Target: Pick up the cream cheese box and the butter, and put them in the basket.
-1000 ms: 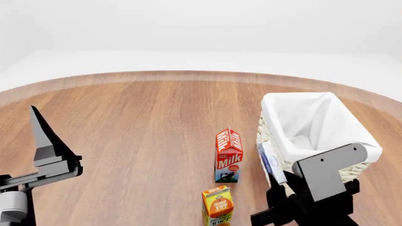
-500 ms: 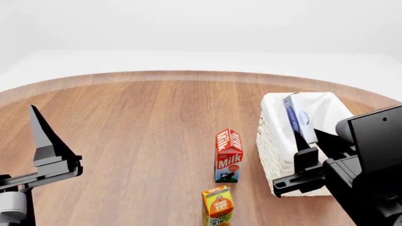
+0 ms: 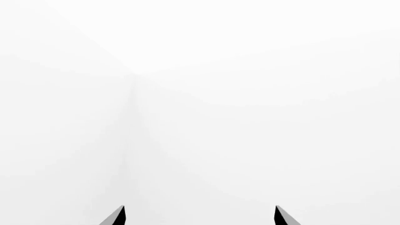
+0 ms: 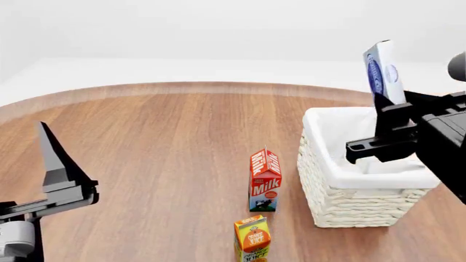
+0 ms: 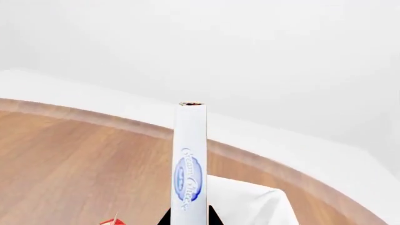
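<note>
Right hand (image 4: pixel 389 112) lifted flat cream cheese box (image 4: pixel 383 71) above woven basket (image 4: pixel 357 204).

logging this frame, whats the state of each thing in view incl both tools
cream cheese box: held on edge, lifted above the basket
basket: upright on the table, nothing seen inside
milk carton: standing upright, closed
orange juice carton: standing upright, closed
right tool: shut on the cream cheese box
left tool: open, empty
butter: not in view
</note>
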